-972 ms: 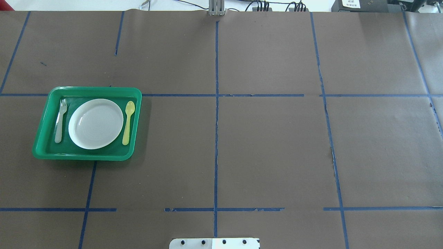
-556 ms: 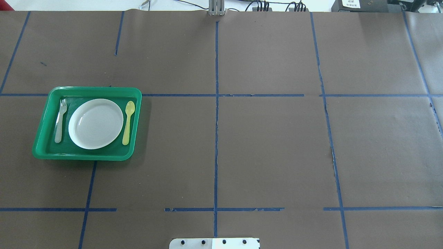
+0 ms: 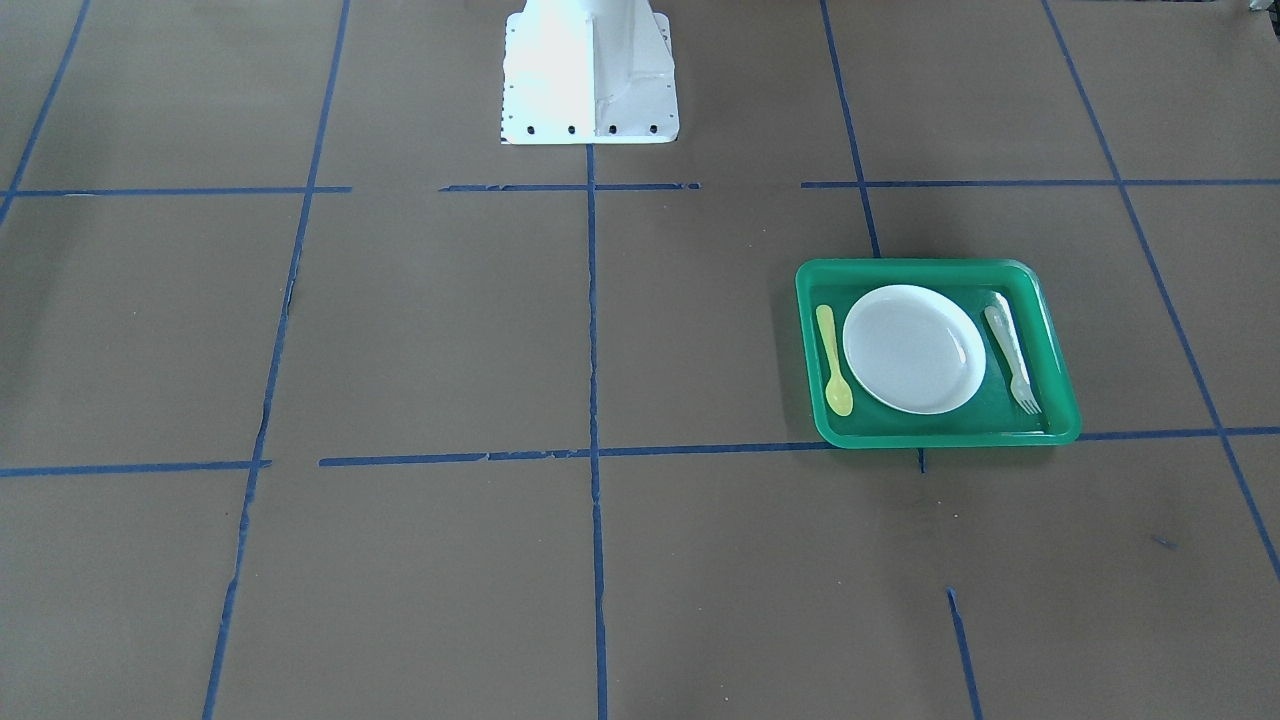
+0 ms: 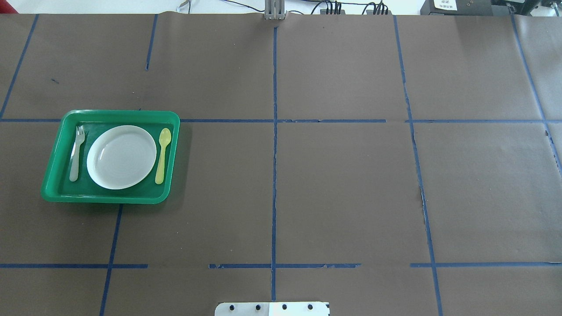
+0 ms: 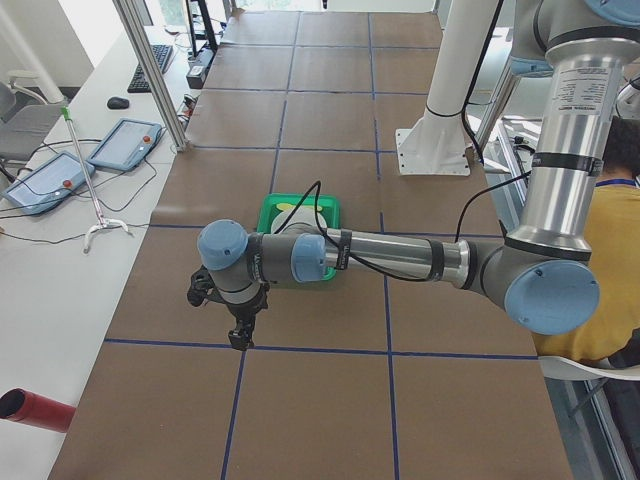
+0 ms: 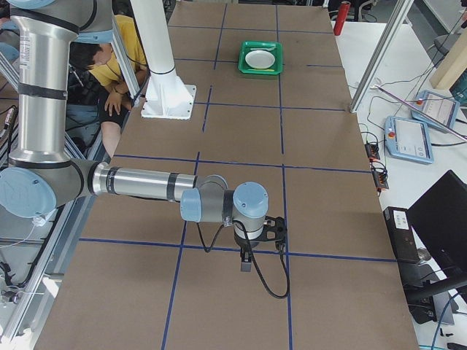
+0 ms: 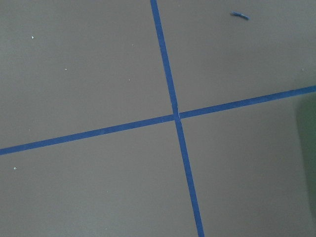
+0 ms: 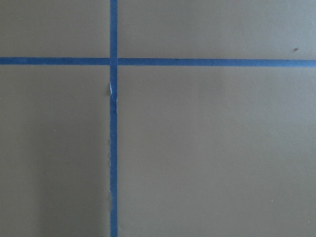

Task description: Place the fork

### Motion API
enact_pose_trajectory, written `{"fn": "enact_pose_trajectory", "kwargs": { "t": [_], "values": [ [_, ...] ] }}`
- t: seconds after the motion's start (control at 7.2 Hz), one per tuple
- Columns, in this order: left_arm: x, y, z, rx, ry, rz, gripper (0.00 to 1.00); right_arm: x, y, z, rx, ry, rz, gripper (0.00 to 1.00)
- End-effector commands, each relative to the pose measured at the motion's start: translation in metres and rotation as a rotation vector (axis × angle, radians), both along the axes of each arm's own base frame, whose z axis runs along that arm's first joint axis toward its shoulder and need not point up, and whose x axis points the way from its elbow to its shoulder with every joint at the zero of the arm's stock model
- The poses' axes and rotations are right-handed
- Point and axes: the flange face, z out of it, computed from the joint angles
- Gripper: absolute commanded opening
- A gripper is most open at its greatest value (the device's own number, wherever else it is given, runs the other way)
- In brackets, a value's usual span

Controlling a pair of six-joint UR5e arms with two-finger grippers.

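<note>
On the brown paper-covered desk [image 4: 342, 184], a green rectangular plastic tray [image 4: 118, 113]. Holds a round white plate [image 4: 121, 157] at its centre. Also holds a small pale translucent plastic fork [image 4: 75, 154], flat along the tray's left inner wall, tines toward the tray's far rim. A yellow plastic spoon [image 4: 162, 154] along the right wall.

Left pincer [image 5: 240, 338] outside the tray's rim, pointing down over a blue tape crossing [image 7: 176, 116]; cannot tell its opening. Right pincer [image 6: 246, 261] well apart from the tray; likewise cannot tell.

White label [image 4: 445, 4] beyond the tray's far side, too small to read.

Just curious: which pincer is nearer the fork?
Left. The left pincer hangs just beyond the green tray holding the fork; the right pincer is far off toward the table's other end.
</note>
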Motion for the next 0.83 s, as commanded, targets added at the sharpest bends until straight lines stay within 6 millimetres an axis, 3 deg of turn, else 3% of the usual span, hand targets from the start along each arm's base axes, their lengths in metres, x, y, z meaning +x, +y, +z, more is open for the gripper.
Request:
{"fn": "enact_pose_trajectory", "kwargs": {
  "t": [0.0, 0.69],
  "values": [
    [-0.0003, 0.0050, -0.0069, 0.018, 0.001, 0.000, 1.00, 0.0000, 0.0001, 0.0001, -0.001, 0.000, 0.000, 1.00],
    [0.0012, -0.0035, -0.0117, 0.085, -0.002, 0.008, 1.00, 0.0000, 0.0001, 0.0001, -0.001, 0.000, 0.000, 1.00]
  ]
}}
